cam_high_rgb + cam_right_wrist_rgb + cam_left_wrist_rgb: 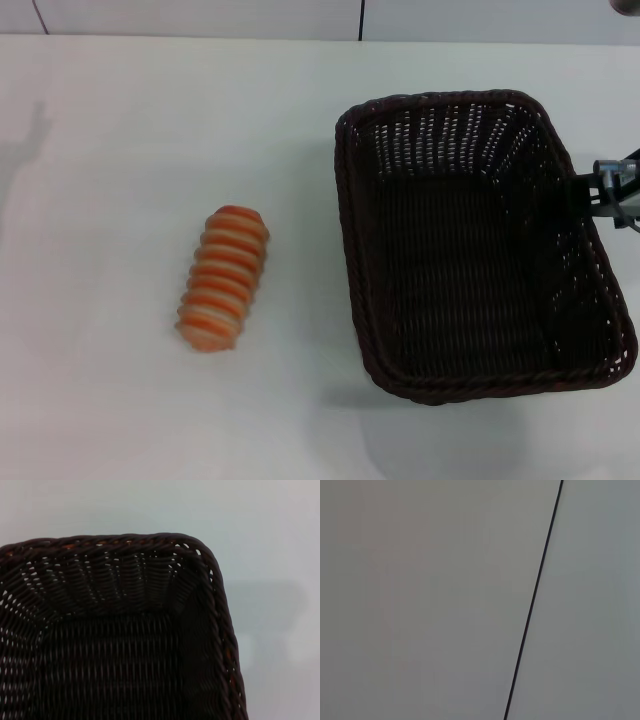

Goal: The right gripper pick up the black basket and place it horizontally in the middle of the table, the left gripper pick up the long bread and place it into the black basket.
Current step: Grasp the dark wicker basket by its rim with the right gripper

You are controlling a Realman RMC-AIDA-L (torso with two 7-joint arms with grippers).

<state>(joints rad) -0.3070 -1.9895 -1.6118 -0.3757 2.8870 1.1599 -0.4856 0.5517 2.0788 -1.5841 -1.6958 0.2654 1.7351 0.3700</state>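
Note:
The black basket (470, 270) stands on the right half of the white table (120, 130), its long side running front to back, and it is empty. The long bread (224, 277), orange and cream striped, lies left of the basket with a clear gap between them. Part of my right gripper (605, 188) shows at the right edge, close by the basket's right rim. The right wrist view looks down into one corner of the basket (125, 645). My left gripper is out of view; its wrist view shows only a pale surface.
The table's far edge meets a white wall with a dark seam (361, 20). A thin dark line (535, 600) crosses the pale surface in the left wrist view. A faint shadow (38, 125) lies on the table's far left.

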